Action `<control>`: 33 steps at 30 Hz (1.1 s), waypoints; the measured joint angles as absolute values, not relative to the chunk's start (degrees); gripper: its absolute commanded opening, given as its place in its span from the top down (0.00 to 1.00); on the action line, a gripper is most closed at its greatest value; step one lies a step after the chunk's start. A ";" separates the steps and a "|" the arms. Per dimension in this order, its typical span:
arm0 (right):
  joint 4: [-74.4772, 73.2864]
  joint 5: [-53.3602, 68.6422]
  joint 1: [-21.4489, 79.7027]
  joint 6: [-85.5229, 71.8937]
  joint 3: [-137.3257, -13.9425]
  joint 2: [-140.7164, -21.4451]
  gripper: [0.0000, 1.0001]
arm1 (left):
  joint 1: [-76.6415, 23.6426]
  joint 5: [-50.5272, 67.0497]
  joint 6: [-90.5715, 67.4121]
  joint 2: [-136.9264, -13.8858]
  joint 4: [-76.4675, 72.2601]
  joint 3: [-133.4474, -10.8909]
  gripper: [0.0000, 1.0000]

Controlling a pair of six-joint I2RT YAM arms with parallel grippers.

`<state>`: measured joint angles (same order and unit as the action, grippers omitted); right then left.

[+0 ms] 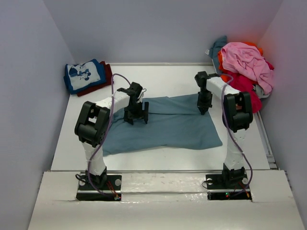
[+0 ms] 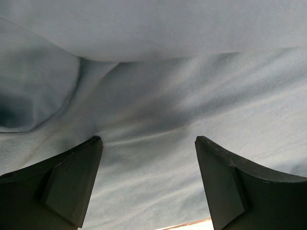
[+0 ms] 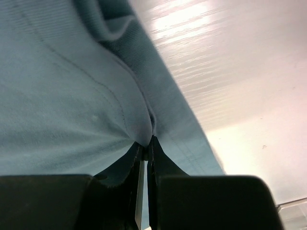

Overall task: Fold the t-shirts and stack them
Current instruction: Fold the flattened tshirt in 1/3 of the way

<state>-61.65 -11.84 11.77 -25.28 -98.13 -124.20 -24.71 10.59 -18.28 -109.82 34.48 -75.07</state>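
The slate-blue t-shirt (image 1: 168, 127) lies spread flat across the middle of the bench (image 1: 158, 76), just beyond the two arm bases, and everything else is placed from it.

Over the shirt's left half, toward its far edge, the left claw (image 1: 136, 117) points down with its jaws spread wide. In the left wrist view the two dark fingers (image 2: 72, 182) stand well apart above rumpled cloth (image 2: 168, 96) and hold nothing. Whether their tips touch the fabric cannot be told.

At the shirt's far right part, close to its hemmed edge, the right claw (image 1: 203, 109) is closed tight. The right wrist view shows its tips (image 3: 147, 141) pinching a small pucker of the cloth (image 3: 57, 96), with bare bench (image 3: 230, 72) just past the hem.

Beyond the shirt's far left corner, a folded blue t-shirt with white cartoon print (image 1: 84, 75) rests on a folded dark red t-shirt (image 1: 107, 72).

Beyond the far right corner is a loose heap: a pink t-shirt (image 1: 247, 60) on top, a red one (image 1: 249, 88) beneath, with orange and teal cloth behind.
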 measured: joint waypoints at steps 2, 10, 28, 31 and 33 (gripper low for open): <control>-61.82 -12.10 11.22 -25.28 -98.32 -124.20 0.93 | -24.71 10.59 -18.26 -109.71 34.30 -74.91 0.08; -62.98 -13.80 9.13 -25.28 -100.84 -124.09 0.93 | -24.71 10.57 -18.28 -109.65 34.26 -74.85 0.08; -63.09 -12.80 8.64 -24.36 -100.84 -123.63 0.45 | -24.71 10.57 -18.26 -109.65 34.20 -74.81 0.08; -63.09 -12.38 8.64 -24.36 -100.92 -122.96 0.50 | -24.71 10.57 -18.26 -109.65 34.20 -74.81 0.08; -63.18 -12.01 8.64 -24.25 -101.32 -122.89 0.56 | -24.71 10.57 -18.26 -109.65 34.20 -74.81 0.08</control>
<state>-63.18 -12.01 8.64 -24.25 -101.32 -122.89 -24.71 10.57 -18.26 -109.65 34.20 -74.81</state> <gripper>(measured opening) 0.513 0.921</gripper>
